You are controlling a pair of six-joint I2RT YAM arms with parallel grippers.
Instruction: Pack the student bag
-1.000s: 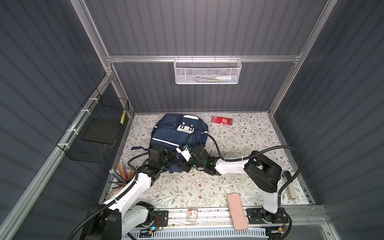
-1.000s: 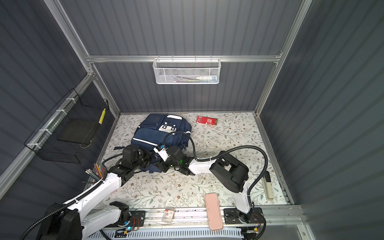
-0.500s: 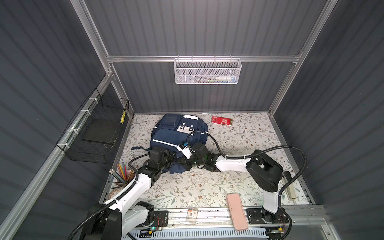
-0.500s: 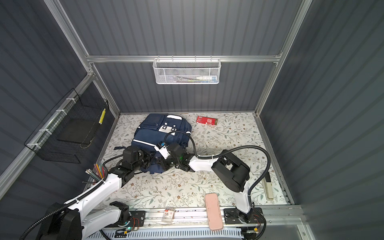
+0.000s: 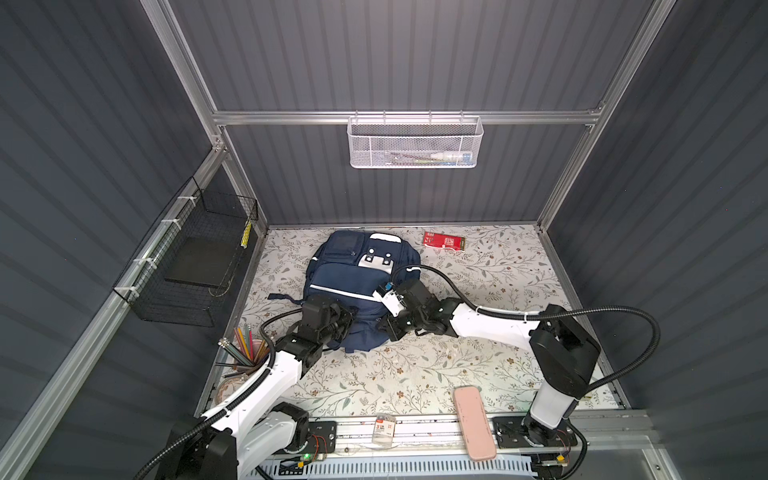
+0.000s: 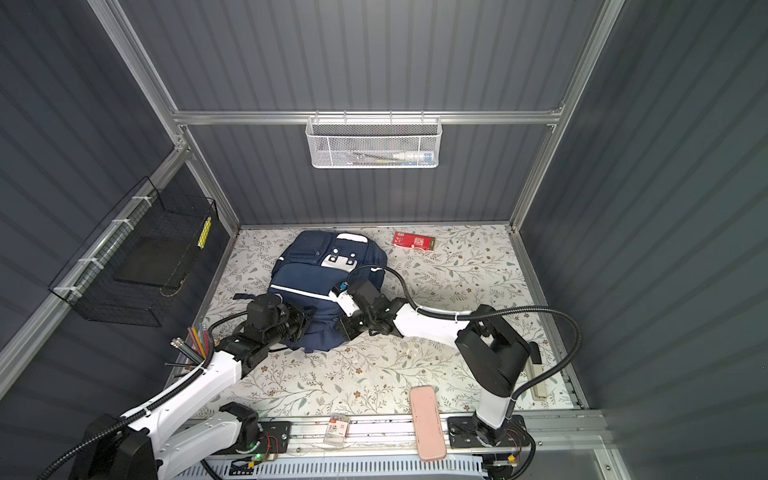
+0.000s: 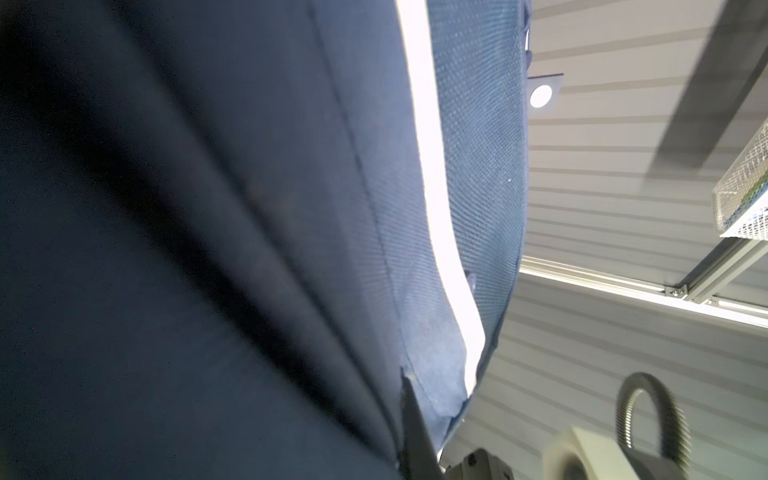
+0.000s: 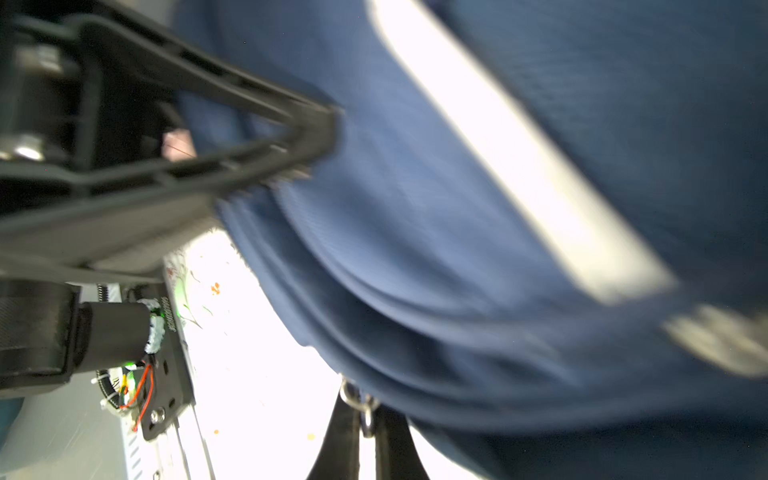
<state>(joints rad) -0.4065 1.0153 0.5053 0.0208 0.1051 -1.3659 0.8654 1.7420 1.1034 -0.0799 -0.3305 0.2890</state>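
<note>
Navy bag (image 5: 353,286) lies front-up on the floral table (image 5: 415,374), toward its back left. The left gripper (image 8: 324,141) is clenched on fabric at the bag's near edge. Just beside it, the right gripper (image 8: 363,411) is pinched on a metal zip pull (image 8: 352,394).

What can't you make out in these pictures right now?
- Right wrist view: blurred; whether the right claw grips the zip ring is unclear.
- Left wrist view: student bag fabric fills most of it.
- Both top views: white mesh basket contents too small; black wire basket holds a dark slab, unidentifiable.
</note>
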